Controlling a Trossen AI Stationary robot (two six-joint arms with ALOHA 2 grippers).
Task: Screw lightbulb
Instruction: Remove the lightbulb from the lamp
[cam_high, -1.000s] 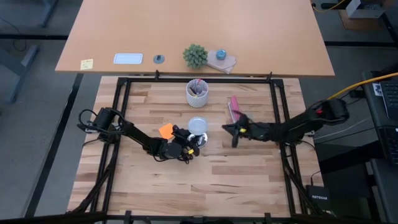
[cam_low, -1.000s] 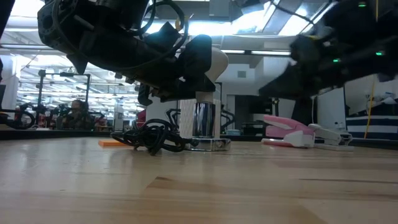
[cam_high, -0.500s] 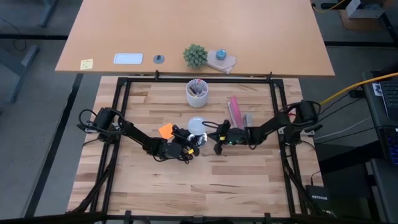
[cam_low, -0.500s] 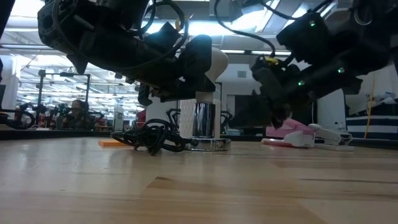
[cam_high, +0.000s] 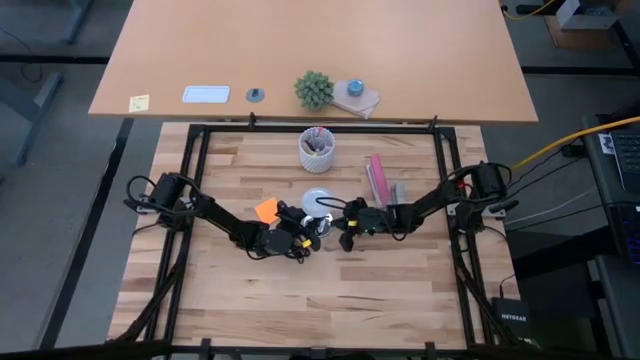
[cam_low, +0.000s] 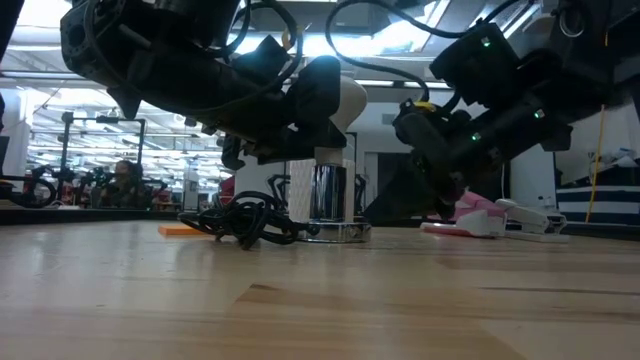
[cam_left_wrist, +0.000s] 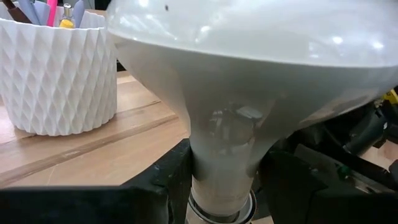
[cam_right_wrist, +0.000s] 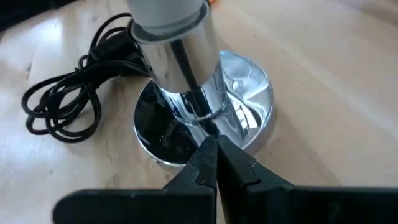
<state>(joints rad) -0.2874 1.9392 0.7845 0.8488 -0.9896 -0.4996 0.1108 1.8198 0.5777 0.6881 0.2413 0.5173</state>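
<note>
Wooden tabletop, mid-area. Left gripper clamps the lightbulb by its neck, bulb upright on the chrome fitting at centre. Right gripper, fingers pressed together and empty, sits at the fitting's base, just right of it. Black cord coiled left.

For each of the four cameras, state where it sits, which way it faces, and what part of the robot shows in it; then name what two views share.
High view: overhead, facing straight down on the table; both arms meet at the lightbulb.
Low view: at tabletop height, facing level across; both arms hang overhead, with the chrome fitting beneath.
Left wrist view: on the left arm, facing the lightbulb's neck between its fingers; pen cup behind.
Right wrist view: on the right arm, facing down on the fitting and black cord; shut right gripper at its base.
Shared: low and right wrist views both show the fitting and cord.
</note>
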